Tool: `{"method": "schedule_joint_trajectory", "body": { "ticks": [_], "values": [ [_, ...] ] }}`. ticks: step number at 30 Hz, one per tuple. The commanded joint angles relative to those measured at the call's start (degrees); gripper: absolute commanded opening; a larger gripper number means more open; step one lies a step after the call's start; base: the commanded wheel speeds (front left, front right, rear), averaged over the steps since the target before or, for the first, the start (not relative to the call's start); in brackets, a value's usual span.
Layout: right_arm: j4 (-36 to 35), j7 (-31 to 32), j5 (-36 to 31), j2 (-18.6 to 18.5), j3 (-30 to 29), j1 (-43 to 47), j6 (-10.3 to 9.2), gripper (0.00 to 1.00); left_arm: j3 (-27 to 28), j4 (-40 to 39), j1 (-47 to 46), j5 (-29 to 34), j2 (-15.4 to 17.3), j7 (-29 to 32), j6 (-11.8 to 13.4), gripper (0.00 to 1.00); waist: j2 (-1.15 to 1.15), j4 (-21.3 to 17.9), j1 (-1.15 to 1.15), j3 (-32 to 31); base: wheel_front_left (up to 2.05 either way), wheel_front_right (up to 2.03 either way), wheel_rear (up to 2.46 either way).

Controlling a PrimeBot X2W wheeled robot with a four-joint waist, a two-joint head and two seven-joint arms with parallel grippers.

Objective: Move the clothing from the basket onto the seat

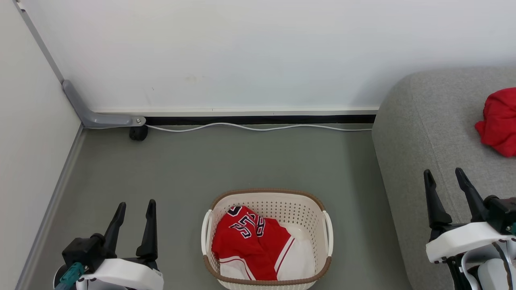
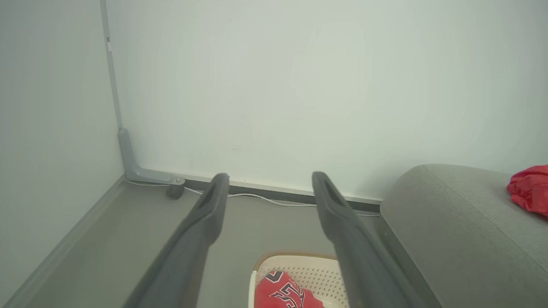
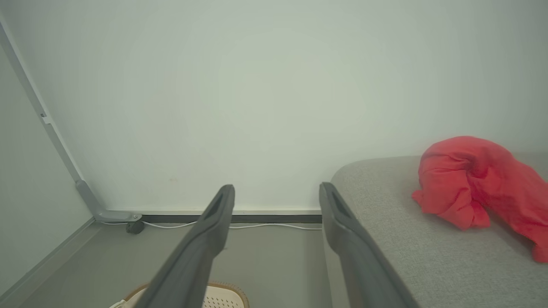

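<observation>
Down at your near edge, both tools are idle. Left tool (image 1: 136,204) hangs over the floor (image 1: 181,169) w/ fingers spread, nothing between them. Right tool (image 1: 443,172) is also spread and empty, over the front of the seat (image 1: 427,133).

Between them, the basket (image 1: 266,191) sits on the floor just beside the seat. It holds a red jersey (image 1: 250,241) w/ numbers, lying partly over a white piece (image 1: 300,257). Further back, a red heap (image 1: 500,121) lies on the seat, so I'd say you're part-way through and the basket isn't emptied yet. Beyond that, a cable (image 1: 258,127) runs along the base of the wall (image 1: 258,52).

Risks from here:
- The jersey overlaps the white piece, so a shallow pinch may catch one fold only. A deep one may drag both, and a trailing hem could hook the rim or a handle and tip the basket.
- Going in too steep, your fingertips may jam in the perforated side.
- The seat edge is rounded. Release too near the front and the cloth prob. slides to the floor.
- Right tool is close to the seat, so a fast sweep across could scrape the fabric.

Views: head cam gives you the whole basket and the white piece. Left wrist cam gets a corner of the jersey between its fingers. Right wrist cam gives more of the red heap's shape, which head cam crops at the frame edge.
</observation>
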Motion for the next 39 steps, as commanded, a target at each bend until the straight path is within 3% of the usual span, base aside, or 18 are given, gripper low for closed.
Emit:
{"method": "schedule_joint_trajectory", "body": {
  "ticks": [1, 22, 39],
  "values": [
    [-1.81, -0.60, -1.01, -0.42, 0.93, -0.47, 0.18, 1.00, 2.00, -1.46, -0.52, 0.19, 0.42, -0.35, -0.01, 1.00, 0.00, -0.16, 0.00, 0.05, 0.00, 0.00, 0.00],
    [-2.33, -0.60, -4.03, 1.00, -0.61, -1.36, 0.18, 1.00, 0.45, -1.04, -0.35, -0.35, 0.27, -0.35, -0.05, 1.00, 0.00, -1.09, 0.00, 2.37, 0.00, 0.00, 0.00],
    [-6.55, -0.60, -4.96, 2.79, -0.12, -9.13, 0.18, 1.00, -7.83, 2.43, -7.64, -4.14, 0.26, -0.35, 0.14, 1.00, 0.00, -5.00, 0.00, 17.82, 0.00, 0.00, 0.00]
  ]
}}
